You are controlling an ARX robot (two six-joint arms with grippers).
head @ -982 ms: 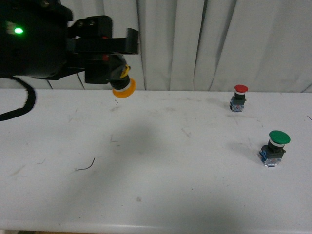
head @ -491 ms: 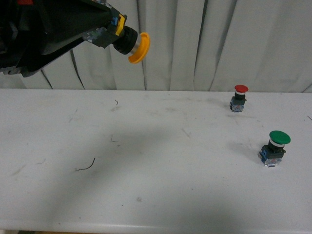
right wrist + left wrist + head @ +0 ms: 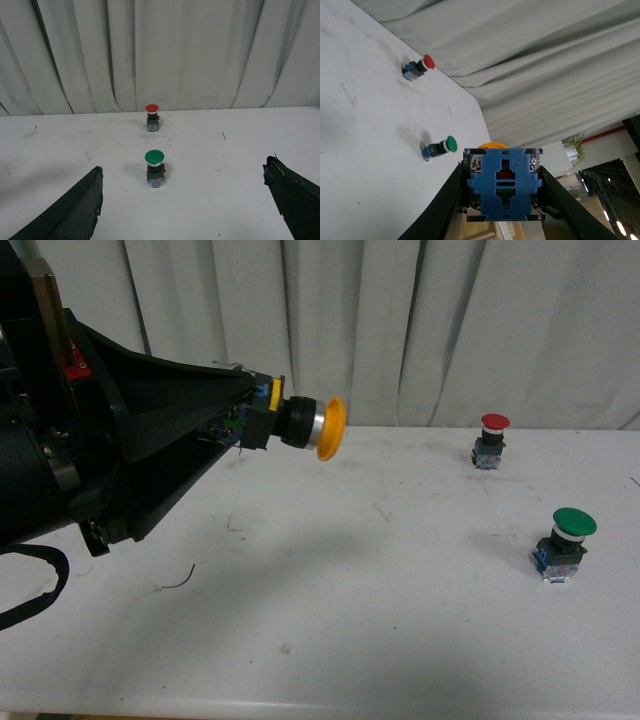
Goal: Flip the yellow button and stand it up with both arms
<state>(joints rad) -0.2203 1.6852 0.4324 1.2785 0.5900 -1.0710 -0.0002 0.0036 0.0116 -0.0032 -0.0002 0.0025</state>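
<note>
High above the white table, the yellow button lies sideways, its yellow-orange cap pointing right. My left gripper is shut on its blue contact block. From the left wrist view that blue block sits squeezed between the two black fingers, and only a sliver of the yellow cap shows behind it. My right gripper is open, its two black fingertips wide apart low over the table, with nothing between them. The right arm is outside the front view.
A red-capped button stands upright at the far right of the table. A larger green-capped button stands upright nearer the right edge. Grey curtains hang behind. A thin dark wire scrap lies left of centre.
The left arm has swung the yellow button rightwards, rising then dipping, turning it from cap-down to sideways. The arm now fills more of the left side. The red and green buttons stayed put.
</note>
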